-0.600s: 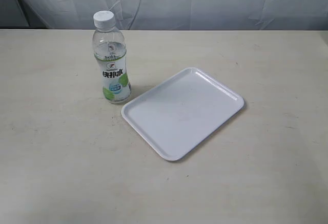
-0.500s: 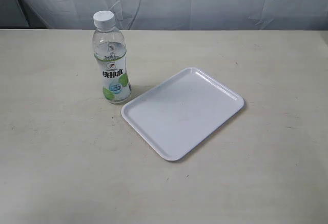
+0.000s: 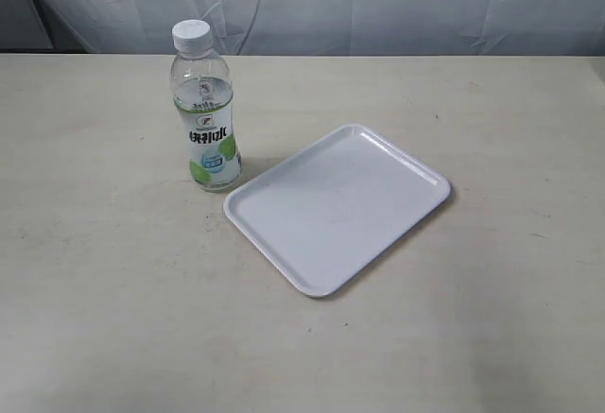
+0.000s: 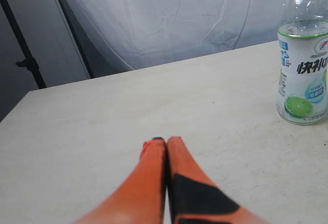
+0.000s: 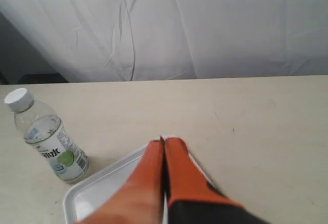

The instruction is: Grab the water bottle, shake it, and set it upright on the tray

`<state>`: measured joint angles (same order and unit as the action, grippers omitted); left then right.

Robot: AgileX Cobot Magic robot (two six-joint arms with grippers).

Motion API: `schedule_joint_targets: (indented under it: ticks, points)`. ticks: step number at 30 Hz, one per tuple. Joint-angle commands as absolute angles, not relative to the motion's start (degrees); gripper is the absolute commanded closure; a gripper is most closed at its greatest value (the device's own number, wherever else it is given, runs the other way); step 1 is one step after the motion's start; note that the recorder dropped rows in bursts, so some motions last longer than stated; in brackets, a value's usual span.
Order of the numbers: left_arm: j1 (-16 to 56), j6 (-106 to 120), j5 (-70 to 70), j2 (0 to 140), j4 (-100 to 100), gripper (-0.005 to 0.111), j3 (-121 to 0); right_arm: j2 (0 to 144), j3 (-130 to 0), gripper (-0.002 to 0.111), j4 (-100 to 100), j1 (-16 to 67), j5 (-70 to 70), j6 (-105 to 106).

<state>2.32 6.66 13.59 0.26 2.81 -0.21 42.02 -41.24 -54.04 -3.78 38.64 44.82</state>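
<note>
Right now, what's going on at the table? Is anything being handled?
Nothing is being handled. The water bottle stands upright and capped on the table, close beside the tray, not on it. The left gripper and the right gripper are both shut, holding nothing, clear of the bottle. The pick-up has not begun.

**Exterior view.** The water bottle (image 3: 204,111) stands upright on the table (image 3: 113,290) and is the only tall obstacle. You have bare tabletop on its left, in front of it and behind it. On its right the tray (image 3: 336,207) lies just beside its base, leaving a narrow strip. The tray is flat, and only its low rim would catch a low sweep. A white curtain (image 3: 378,7) closes off the far edge.

**Wrist views.** The left gripper (image 4: 166,141) and right gripper (image 5: 163,141) have their fingers pressed together, with open table ahead of each.
</note>
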Motion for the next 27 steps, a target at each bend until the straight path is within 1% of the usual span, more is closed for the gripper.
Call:
schedule_joint_targets:
  ticks: [1,5,7,11,14,16,20,24,27]
  points:
    - [2.34,6.53,13.68,0.0,2.69,0.106,0.0,52.36,-43.14,0.109,-63.81,-3.88,37.07,55.57]
    - [2.34,6.53,13.68,0.0,2.69,0.106,0.0,59.84,-43.23,0.109,-63.81,-3.88,38.48,55.69]
    - [2.34,6.53,13.68,0.0,2.69,0.106,0.0,62.76,-43.23,0.109,-63.24,-1.42,38.87,55.69]
    - [2.34,6.53,13.68,0.0,2.69,0.106,0.0,69.4,-44.37,0.109,-60.28,8.95,37.9,55.47]
    - [2.34,6.53,13.68,0.0,2.69,0.106,0.0,73.67,-44.97,0.109,-52.83,18.92,29.4,55.47]
    - [2.34,6.53,13.68,0.0,2.69,0.106,0.0,76.3,-44.97,0.109,-48.98,26.17,19.79,55.47]
    - [2.34,6.53,13.68,0.0,2.69,0.106,0.0,80.96,-44.97,0.109,-45.92,37.3,5.54,56.0]
    - [2.34,6.53,13.68,0.0,2.69,0.106,0.0,86.66,-45.85,0.109,-44.88,44.82,-3.83,56.0]
    - [2.34,6.53,13.68,0.0,2.69,0.106,0.0,91.1,-48.07,0.109,-44.88,48.07,-5.93,56.0]
